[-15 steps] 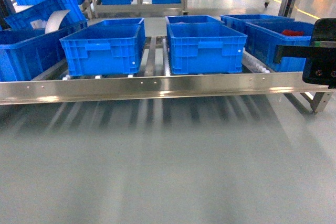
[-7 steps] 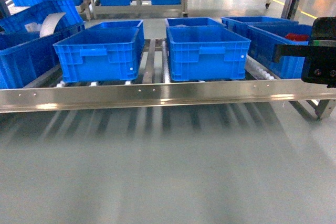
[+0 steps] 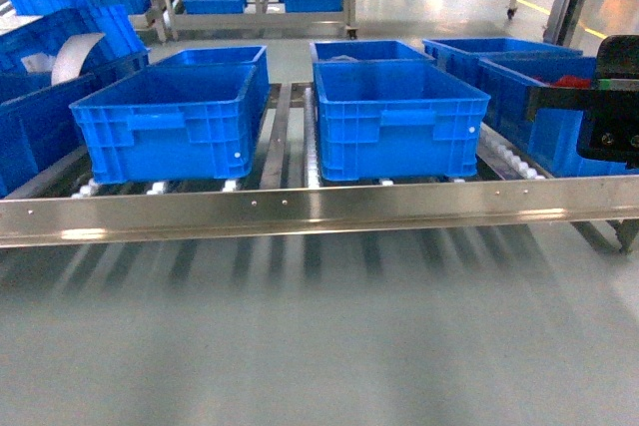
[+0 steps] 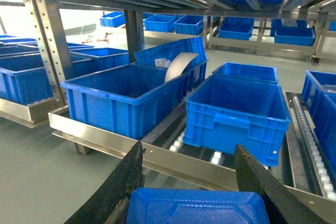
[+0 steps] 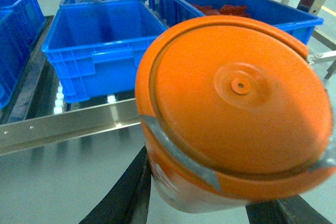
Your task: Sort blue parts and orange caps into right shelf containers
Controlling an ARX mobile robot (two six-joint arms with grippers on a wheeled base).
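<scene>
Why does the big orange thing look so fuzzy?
In the right wrist view the orange cap sits right against the lens, so it is out of focus, while the blue crate behind looks sharper. In the head view the floor shows streaky reflections.

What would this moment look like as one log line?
left gripper: shut on blue part | right gripper: shut on orange cap | crates ahead
</scene>
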